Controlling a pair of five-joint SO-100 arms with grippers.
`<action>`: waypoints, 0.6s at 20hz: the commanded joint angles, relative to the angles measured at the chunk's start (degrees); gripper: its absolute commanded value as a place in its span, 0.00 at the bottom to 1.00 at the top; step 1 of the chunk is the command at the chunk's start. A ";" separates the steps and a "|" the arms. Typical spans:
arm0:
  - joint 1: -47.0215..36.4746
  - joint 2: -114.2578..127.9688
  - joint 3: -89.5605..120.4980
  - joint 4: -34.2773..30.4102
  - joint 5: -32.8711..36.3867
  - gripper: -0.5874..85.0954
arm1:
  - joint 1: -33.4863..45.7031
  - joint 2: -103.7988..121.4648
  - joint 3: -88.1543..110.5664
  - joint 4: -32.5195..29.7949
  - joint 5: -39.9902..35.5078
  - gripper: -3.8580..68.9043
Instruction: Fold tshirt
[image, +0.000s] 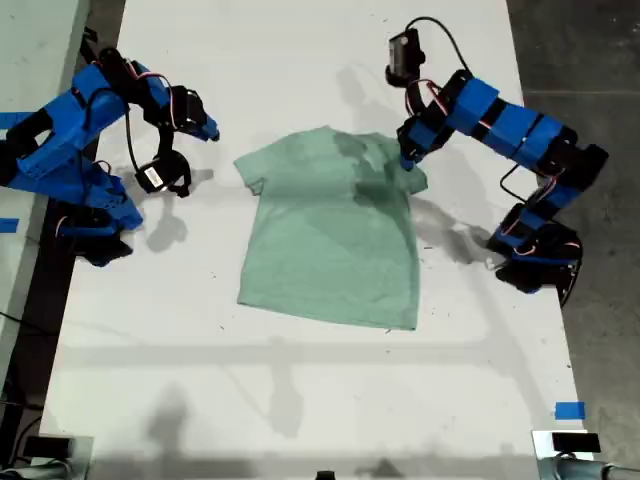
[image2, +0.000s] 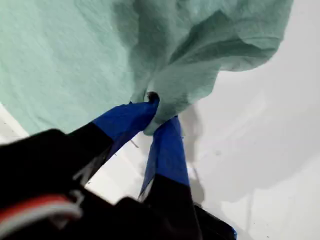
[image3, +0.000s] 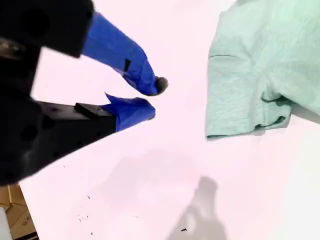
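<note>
On the white tabletop (image: 300, 400), the tshirt (image: 330, 240) is seen lying mostly flat near the middle of the exterior view, its long axis running from the far edge of the tabletop toward the near edge. The collar end is pointed toward the far edge and the hem toward the near edge. One short sleeve is spread toward the exterior view's left. The opposite shoulder, at the exterior view's right, is bunched and lifted, with a darker fold cast across the upper cloth.

That bunched cloth is pinched by my first gripper (image2: 156, 112), whose blue jaws are closed on a gathered wad of the tshirt (image2: 100, 50); in the exterior view this gripper (image: 410, 160) is placed at the shirt's raised shoulder.

My second gripper (image3: 150, 97) is held above bare tabletop, near the spread sleeve of the tshirt (image3: 260, 75) but apart from it, its jaws slightly parted and gripping nothing. In the exterior view it (image: 170, 175) is found at the left.
</note>
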 joint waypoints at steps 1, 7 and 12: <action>1.05 0.88 -1.32 -0.09 0.00 0.06 | -5.98 -5.80 -14.59 1.85 3.69 0.05; 1.67 3.52 0.09 0.26 -0.97 0.05 | -11.95 -27.33 -29.53 -5.10 8.79 0.05; 1.14 6.86 2.64 0.62 -0.97 0.10 | -13.10 -33.49 -32.08 -10.11 10.81 0.47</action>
